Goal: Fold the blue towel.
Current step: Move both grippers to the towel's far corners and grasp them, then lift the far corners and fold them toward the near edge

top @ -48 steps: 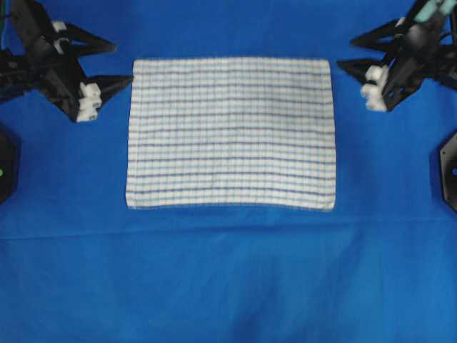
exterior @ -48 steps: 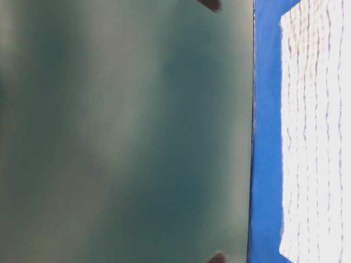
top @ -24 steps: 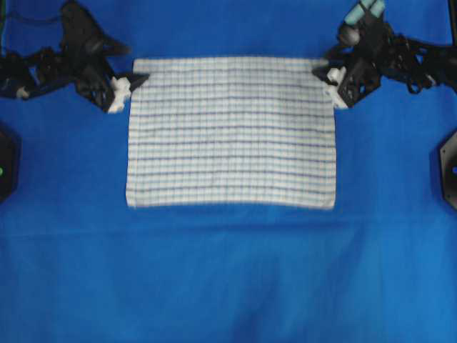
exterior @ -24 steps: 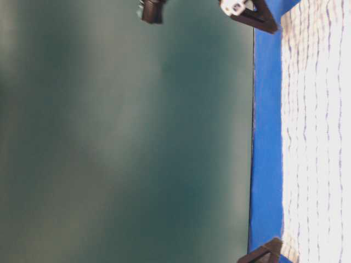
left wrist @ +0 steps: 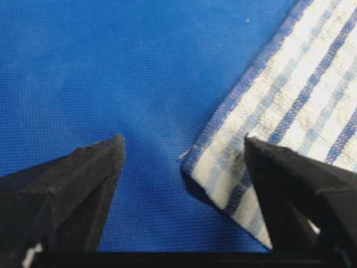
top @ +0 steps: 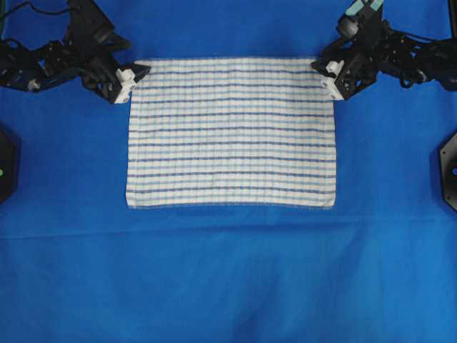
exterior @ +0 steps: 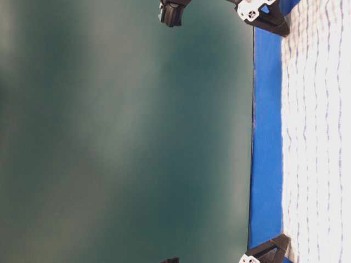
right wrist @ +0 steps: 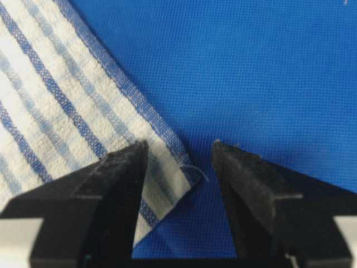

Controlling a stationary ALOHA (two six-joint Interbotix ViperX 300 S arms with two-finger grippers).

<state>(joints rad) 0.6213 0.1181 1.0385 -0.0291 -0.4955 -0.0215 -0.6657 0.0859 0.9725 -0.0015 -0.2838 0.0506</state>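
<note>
The blue towel [top: 230, 132] is a white cloth with blue stripes, lying flat and spread out on the blue covering. My left gripper [top: 137, 73] is open at its far left corner. In the left wrist view the towel corner [left wrist: 223, 162] lies between the jaws of the left gripper [left wrist: 184, 148], with one finger [left wrist: 295, 184] over the cloth. My right gripper [top: 323, 70] is open at the far right corner. In the right wrist view that corner [right wrist: 167, 173] lies between the narrowly open jaws of the right gripper [right wrist: 179, 146].
The blue table covering [top: 228, 271] has soft wrinkles near the front. Black housings stand at the left edge [top: 6, 164] and at the right edge [top: 448, 170]. In the table-level view the towel [exterior: 318, 137] runs along the right, beside a dark green backdrop [exterior: 126, 137].
Both grippers have moved inward and down from beside the towel to its two far corners. The towel has not moved.
</note>
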